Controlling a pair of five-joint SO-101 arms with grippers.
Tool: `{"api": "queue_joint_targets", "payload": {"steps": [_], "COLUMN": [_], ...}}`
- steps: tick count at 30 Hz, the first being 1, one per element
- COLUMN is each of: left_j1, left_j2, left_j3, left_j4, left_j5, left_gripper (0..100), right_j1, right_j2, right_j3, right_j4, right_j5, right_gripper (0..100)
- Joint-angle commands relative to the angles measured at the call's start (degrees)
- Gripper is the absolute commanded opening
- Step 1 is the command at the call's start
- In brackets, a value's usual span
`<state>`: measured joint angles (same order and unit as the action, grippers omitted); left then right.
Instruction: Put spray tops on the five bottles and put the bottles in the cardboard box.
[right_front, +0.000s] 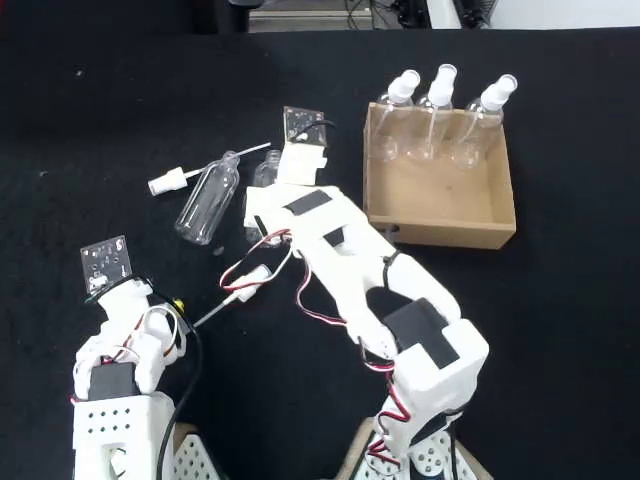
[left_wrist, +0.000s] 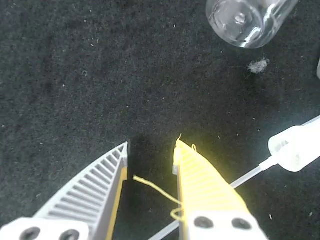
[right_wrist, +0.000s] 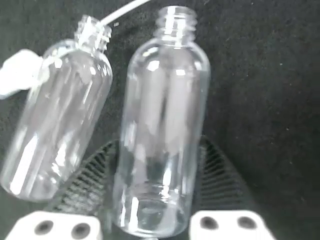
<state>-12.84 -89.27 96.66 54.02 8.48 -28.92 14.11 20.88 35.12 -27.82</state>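
Three clear bottles with white spray tops (right_front: 440, 85) stand along the far wall of the cardboard box (right_front: 440, 205). My right gripper (right_wrist: 160, 145) is shut on an uncapped clear bottle (right_wrist: 162, 100), which appears in the high view as bottle (right_front: 265, 168) just left of the box. Beside it lies a second uncapped bottle (right_front: 207, 200) (right_wrist: 60, 115), with a loose spray top (right_front: 168, 181) at its neck. Another spray top (right_front: 245, 283) (left_wrist: 295, 147) lies nearer me. My left gripper (left_wrist: 150, 145) (right_front: 172, 308) stands open over that top's tube.
The table is covered in black cloth (right_front: 90, 120). The right arm's white body (right_front: 380, 290) stretches across the middle from the near edge. A bit of lint (left_wrist: 257, 66) lies near the lying bottle's base (left_wrist: 250, 20).
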Motion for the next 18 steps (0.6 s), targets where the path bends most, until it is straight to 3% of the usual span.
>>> {"api": "queue_joint_targets", "payload": {"steps": [1, 11, 18], "left_j1": [-0.7, -0.7, -0.7], "left_j2": [-0.5, -0.5, -0.5], "left_j3": [0.9, 0.9, 0.9], "left_j4": [0.4, 0.4, 0.4], "left_j5": [0.4, 0.4, 0.4], "left_gripper": [15, 15, 15], "right_j1": [1.8, 1.8, 2.4], "right_j2": [-6.5, -26.7, -29.9], "right_j3": [-3.6, -2.6, 1.5], "right_j4": [7.7, 27.2, 43.3], "right_j5": [7.6, 30.7, 48.0], "right_gripper": [1.4, 1.4, 1.4]}}
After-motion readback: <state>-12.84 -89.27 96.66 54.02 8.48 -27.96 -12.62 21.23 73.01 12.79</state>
